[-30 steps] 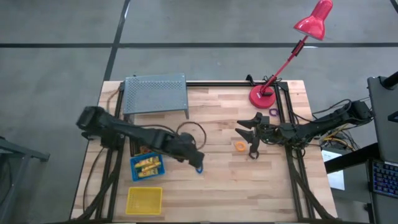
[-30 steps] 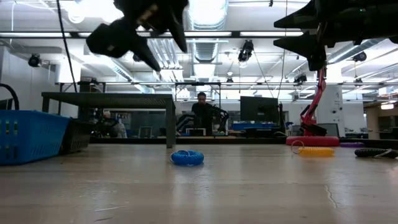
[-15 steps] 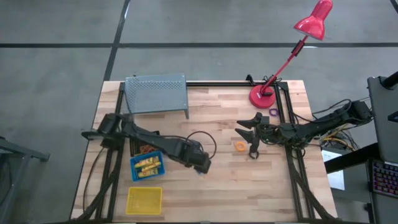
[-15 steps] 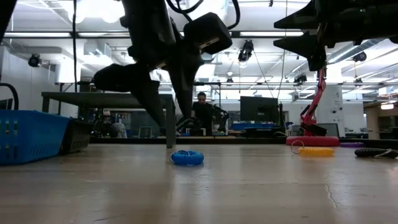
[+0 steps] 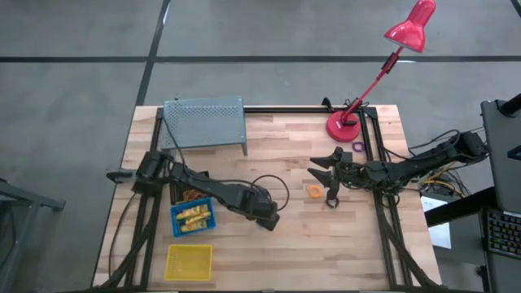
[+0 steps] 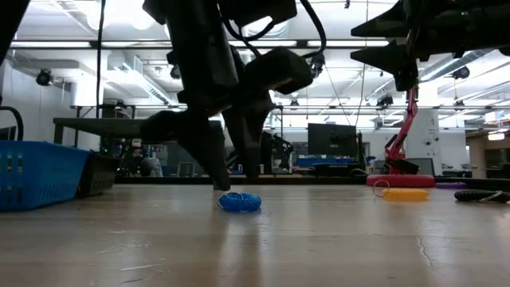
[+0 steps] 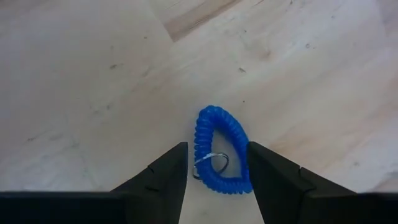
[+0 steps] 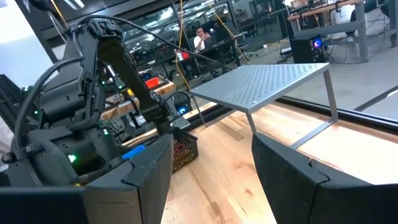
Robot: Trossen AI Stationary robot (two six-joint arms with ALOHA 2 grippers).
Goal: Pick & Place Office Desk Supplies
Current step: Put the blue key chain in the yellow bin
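The left gripper [image 7: 214, 163] is sitting low on the wooden table [image 5: 285, 244] with its jaws partly open around a blue coil ring [image 7: 219, 149], not squeezing it, while the right gripper [image 5: 329, 177] is hanging partly open and empty beside an orange ring [image 5: 314, 191].

Both my arms [image 5: 203, 189] are dark, near black, built of jointed tubular links with bulkier housings at the joints. A thin black cable loops free above my left forearm [image 5: 269, 183]. My left fingers [image 7: 158, 177] are flat, matte black wedges with angular faceted edges. My right fingers [image 8: 149, 171] have the same shape, broad and squared. Seen from my right wrist, my left arm's shoulder housing [image 8: 59, 134] carries small green indicator lights and bundled black cables.
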